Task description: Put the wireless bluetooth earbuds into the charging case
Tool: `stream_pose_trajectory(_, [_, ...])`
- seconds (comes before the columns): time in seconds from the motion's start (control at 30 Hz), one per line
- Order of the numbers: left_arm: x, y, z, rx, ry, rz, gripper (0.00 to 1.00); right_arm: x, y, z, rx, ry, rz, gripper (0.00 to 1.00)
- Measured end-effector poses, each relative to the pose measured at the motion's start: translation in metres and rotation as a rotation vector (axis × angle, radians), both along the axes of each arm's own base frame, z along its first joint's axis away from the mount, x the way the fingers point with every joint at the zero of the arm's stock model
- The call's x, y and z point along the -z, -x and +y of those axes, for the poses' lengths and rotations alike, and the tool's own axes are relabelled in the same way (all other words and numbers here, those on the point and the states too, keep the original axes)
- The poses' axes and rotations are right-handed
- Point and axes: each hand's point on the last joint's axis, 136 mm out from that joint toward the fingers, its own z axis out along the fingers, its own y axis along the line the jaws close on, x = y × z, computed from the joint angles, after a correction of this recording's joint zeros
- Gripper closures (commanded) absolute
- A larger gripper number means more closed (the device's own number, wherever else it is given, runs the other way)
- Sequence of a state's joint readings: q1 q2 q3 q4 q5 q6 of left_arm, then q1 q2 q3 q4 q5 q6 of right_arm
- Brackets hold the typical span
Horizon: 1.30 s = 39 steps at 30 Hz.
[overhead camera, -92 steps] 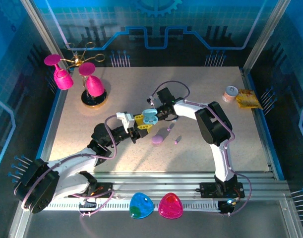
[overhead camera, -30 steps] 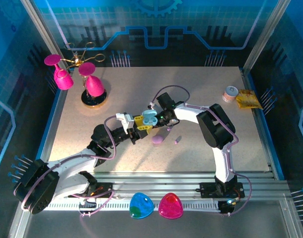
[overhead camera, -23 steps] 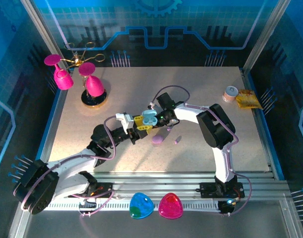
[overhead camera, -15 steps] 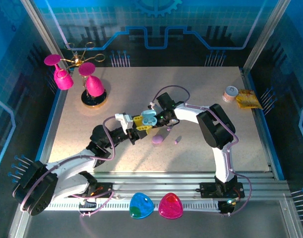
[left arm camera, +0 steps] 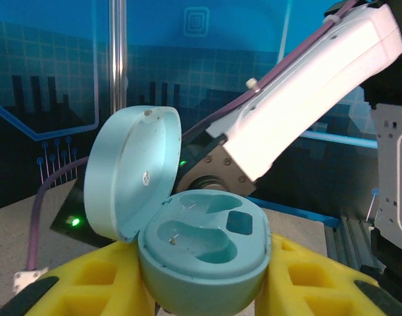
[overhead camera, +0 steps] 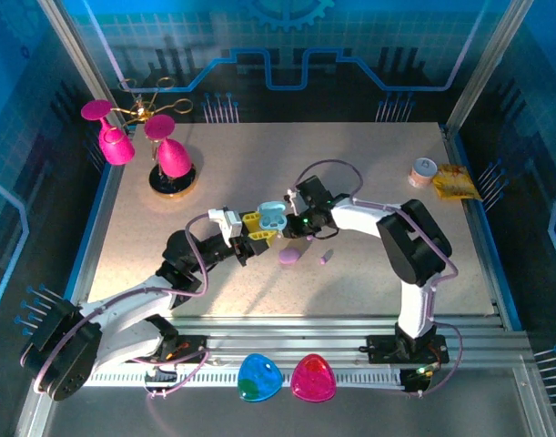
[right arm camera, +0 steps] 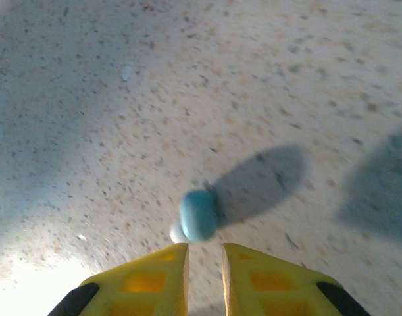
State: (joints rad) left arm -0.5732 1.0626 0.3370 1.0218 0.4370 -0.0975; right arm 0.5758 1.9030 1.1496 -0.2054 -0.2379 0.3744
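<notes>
My left gripper (overhead camera: 259,228) (left arm camera: 202,284) is shut on the pale teal charging case (overhead camera: 274,217) (left arm camera: 204,253), which it holds between its yellow fingers (left arm camera: 306,273). The lid (left arm camera: 131,174) stands open to the left and both wells are empty. My right gripper (overhead camera: 299,222) (right arm camera: 205,247) is just right of the case and points down at the table. It is closed to a narrow slit and holds nothing; a pale blue earbud (right arm camera: 199,215) lies on the table just beyond the fingertips. The earbud's shadow falls to the right. A light purple earbud (overhead camera: 327,258) lies on the table.
A closed purple case (overhead camera: 290,257) lies near the purple earbud. A blue case (overhead camera: 259,377) and a pink case (overhead camera: 313,378) sit on the front rail. Pink glasses on a gold stand (overhead camera: 171,159) are at the back left. A tape roll (overhead camera: 424,171) and a snack packet (overhead camera: 456,182) are at the back right.
The right arm's elbow has swung right and its gripper has shifted slightly right of the case, its fingers closed further. The left gripper has held the open case nearly still.
</notes>
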Motion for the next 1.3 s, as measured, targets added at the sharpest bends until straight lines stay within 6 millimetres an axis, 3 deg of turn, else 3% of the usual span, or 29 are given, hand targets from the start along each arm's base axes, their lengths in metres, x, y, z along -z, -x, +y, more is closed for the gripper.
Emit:
stream_pose_trajectory(0.17, [0.001, 0.000, 0.000, -0.001, -0.003, 0.000, 0.79, -0.007, 0.004, -0.016, 0.051, 0.031, -0.041, 0.77])
stream_pose_trajectory(0.4, [0.005, -0.001, -0.001, -0.003, -0.021, 0.005, 0.79, -0.014, 0.001, 0.003, 0.008, -0.053, -0.020, 0.66])
stream_pose_trajectory(0.67, [0.005, 0.000, 0.000, -0.003, -0.022, 0.005, 0.79, 0.000, -0.009, 0.025, -0.038, -0.093, 0.035, 0.66])
stream_pose_trajectory(1.13, [0.005, 0.001, 0.000, -0.004, -0.025, 0.005, 0.80, 0.000, -0.001, 0.030, -0.080, -0.120, 0.065, 0.66])
stream_pose_trajectory(1.3, [0.005, 0.001, 0.000, -0.004, -0.025, 0.005, 0.80, 0.011, -0.002, 0.031, -0.080, -0.114, 0.088, 0.66])
